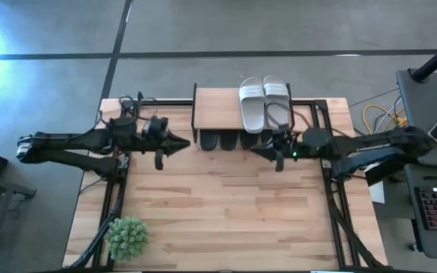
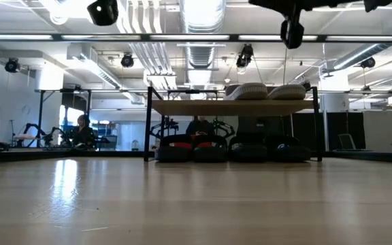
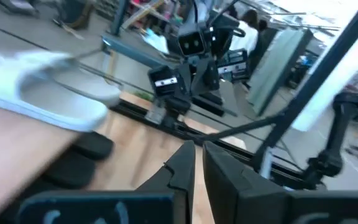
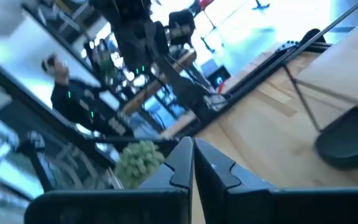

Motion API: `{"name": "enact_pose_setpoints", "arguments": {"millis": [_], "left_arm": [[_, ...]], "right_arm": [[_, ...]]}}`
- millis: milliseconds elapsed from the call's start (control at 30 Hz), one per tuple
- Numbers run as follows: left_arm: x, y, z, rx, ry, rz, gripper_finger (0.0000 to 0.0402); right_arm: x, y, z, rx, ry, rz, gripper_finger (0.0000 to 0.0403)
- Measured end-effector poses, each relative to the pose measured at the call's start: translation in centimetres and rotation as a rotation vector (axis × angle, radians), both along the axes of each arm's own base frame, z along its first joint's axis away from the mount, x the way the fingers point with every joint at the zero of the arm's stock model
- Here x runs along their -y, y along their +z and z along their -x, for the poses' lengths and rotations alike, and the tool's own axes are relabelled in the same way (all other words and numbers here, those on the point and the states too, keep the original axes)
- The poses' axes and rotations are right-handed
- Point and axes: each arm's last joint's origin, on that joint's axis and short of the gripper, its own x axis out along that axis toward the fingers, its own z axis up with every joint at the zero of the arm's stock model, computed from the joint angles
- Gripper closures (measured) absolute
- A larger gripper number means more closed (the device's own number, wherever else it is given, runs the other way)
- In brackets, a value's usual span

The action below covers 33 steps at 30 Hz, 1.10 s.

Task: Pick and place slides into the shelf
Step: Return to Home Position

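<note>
White slides (image 1: 264,104) lie on top of the shelf (image 1: 215,110), black slides (image 1: 226,141) beneath it; likely light, bendy foam, best pinched at the strap, while left gripper (image 1: 182,144) and right gripper (image 1: 256,150) hover closed, empty, flanking its front.

White slides (image 1: 263,102), black slides (image 1: 226,141); shelf (image 1: 215,110) light wood (black-framed).
</note>
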Motion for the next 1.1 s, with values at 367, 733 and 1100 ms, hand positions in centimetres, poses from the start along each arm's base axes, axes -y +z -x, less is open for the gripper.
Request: {"name": "enact_pose_setpoints", "arguments": {"millis": [367, 733, 1100], "left_arm": [[-0.7, 0.7, 7.4, 0.060, 0.277, 0.102, 0.0385], [-0.6, -6.1, 8.7, -0.018, 0.282, 0.100, 0.0385], [-0.5, -11.9, 9.8, 0.046, 0.281, 0.152, 0.0385]], "right_arm": [[2.2, 2.2, 10.4, -0.098, -0.035, 0.125, 0.0394], [2.2, -4.3, 14.4, -0.181, -0.190, 0.107, 0.0394], [2.4, -9.7, 14.6, -0.181, -0.307, -0.104, 0.0394]]}}
